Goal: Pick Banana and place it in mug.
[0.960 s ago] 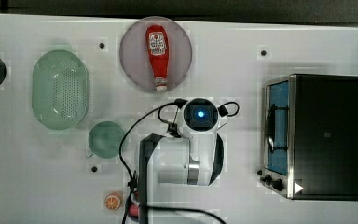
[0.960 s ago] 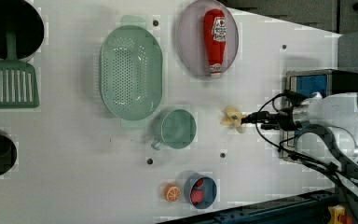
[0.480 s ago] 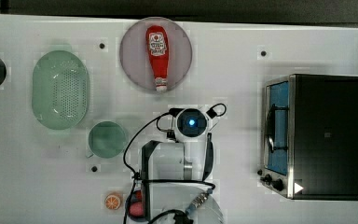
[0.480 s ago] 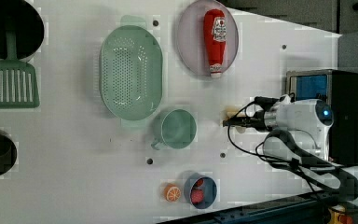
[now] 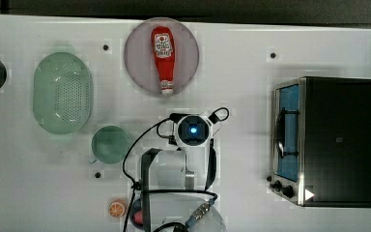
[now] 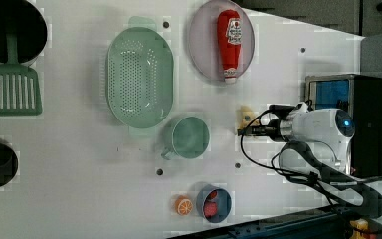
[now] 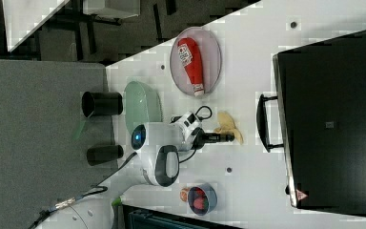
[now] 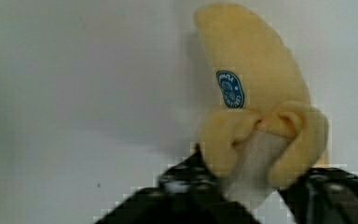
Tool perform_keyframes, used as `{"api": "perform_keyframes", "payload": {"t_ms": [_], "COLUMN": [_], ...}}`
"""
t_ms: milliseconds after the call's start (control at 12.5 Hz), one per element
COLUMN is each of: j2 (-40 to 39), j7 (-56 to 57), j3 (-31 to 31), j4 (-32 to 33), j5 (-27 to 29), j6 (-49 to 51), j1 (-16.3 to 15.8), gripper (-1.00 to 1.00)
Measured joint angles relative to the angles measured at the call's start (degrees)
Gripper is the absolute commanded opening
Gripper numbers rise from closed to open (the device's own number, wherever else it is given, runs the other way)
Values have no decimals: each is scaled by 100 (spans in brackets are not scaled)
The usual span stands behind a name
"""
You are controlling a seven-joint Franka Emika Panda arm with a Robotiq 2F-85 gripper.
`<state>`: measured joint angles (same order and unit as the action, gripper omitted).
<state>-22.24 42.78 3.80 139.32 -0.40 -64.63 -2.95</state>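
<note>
The gripper (image 8: 256,186) is down at the white table (image 5: 251,53), with its dark fingers (image 8: 186,182) set on either side of the banana (image 8: 256,93). In the wrist view the fingers press against the peeled, pale yellow lower end of the banana, so the tool is closed on the fruit. The banana lies on the table surface.

In the left view the banana (image 6: 246,115) sits just beyond the gripper (image 6: 243,130) tip, to the right of the mug (image 6: 190,137) and apart from it. In the right view the banana (image 7: 229,125) lies between the gripper (image 7: 232,138) and the handle of the toaster oven (image 7: 333,119).

Labels:
- The banana carries a small oval blue sticker (image 8: 230,88) with white lettering; the lettering cannot be read.
- The red ketchup bottle (image 5: 164,58) lies on a round grey plate (image 5: 137,58). It has a label panel with red-and-white print near its base end; the words cannot be read. Its white cap points toward the arm in the top view.

The teal-green mug (image 5: 110,144) stands upright just below the pale green strainer (image 5: 63,92) in the top view. An orange slice (image 5: 117,209) lies near the table's lower edge. In the left view a small blue bowl (image 6: 214,203) with red pieces sits beside the orange slice (image 6: 183,205), and a green spatula (image 6: 13,84) lies at the left view's left.
</note>
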Motion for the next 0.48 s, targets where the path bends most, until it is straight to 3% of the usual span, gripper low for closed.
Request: {"api": "perform_keyframes", "payload": {"t_ms": [240, 480], "j2": [234, 1500], "j7": [3, 92], "j3": [-5, 40], "j4": [67, 145], "j5": [-37, -37], "j6": [134, 1192], "j1": [59, 61], "gripper": [-46, -46]}}
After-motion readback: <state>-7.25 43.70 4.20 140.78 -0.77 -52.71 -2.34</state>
